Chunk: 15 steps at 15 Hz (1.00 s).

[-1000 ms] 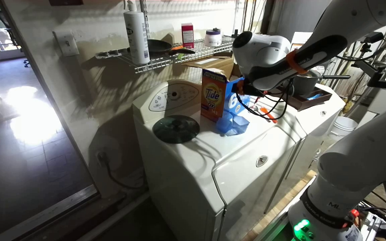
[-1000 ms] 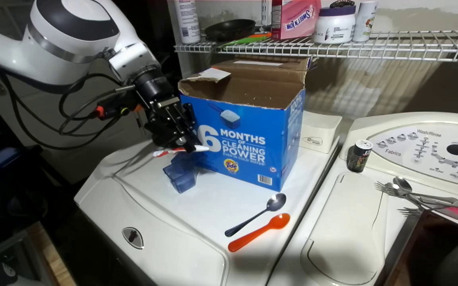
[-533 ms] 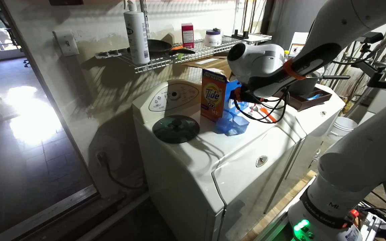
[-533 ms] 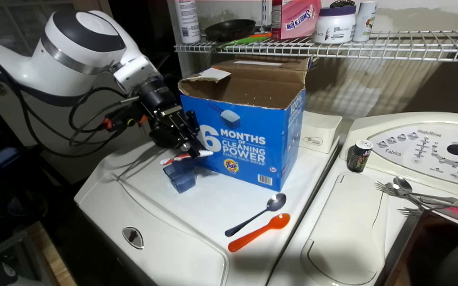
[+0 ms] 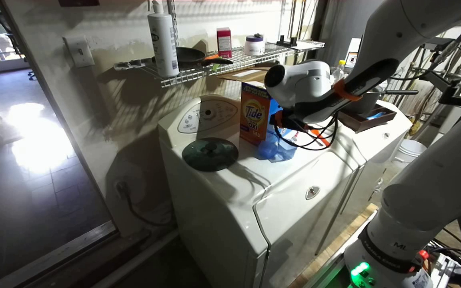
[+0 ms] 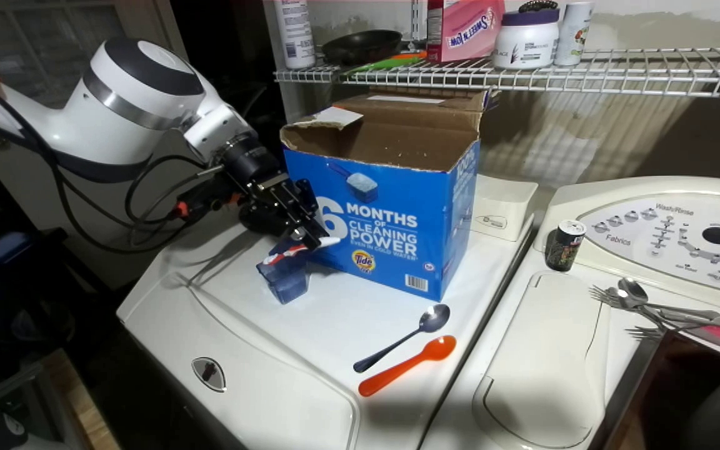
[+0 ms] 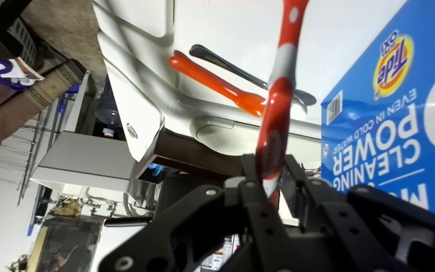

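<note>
One arm (image 6: pixel 141 100) bent, slanting down; gripper (image 6: pixel 311 239) just beside blue box (image 6: pixel 397 194), jaws clamped on red-and-white handle (image 7: pixel 276 113).

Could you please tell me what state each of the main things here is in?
pincer, shut on the red stick
red stick, gripped
box, upright, top open
blue cup, beside the box, which way up unclear
metal spoon, lying flat
orange spoon, lying flat
can, upright
round lid, lying flat
white bottle, upright
base light, lit green

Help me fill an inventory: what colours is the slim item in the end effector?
The slim item is red and white, seen best in the wrist view.
</note>
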Motion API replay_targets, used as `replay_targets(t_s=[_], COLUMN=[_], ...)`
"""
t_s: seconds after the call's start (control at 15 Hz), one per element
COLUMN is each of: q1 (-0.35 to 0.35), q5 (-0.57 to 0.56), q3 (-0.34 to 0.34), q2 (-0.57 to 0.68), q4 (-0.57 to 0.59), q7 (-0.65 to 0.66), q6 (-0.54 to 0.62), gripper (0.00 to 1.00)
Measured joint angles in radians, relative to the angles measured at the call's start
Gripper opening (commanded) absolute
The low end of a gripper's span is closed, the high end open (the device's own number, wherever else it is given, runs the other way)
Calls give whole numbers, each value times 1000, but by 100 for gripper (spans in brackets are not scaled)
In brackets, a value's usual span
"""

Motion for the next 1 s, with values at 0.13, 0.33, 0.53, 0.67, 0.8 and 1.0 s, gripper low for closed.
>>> replay_targets(t_s=[0.13, 0.33, 0.53, 0.67, 0.8, 1.0], q1=[7, 21, 40, 54, 68, 88], q5=[-30, -77, -129, -154, -179, -213], q3=[0, 1, 8, 15, 22, 33], q2=[7, 12, 14, 17, 21, 31], q4=[0, 0, 0, 0, 0, 0], q7=[33, 80, 123, 145, 165, 186], q6=[-2, -14, -45, -69, -97, -140], gripper=[5, 5, 5, 5, 5, 5])
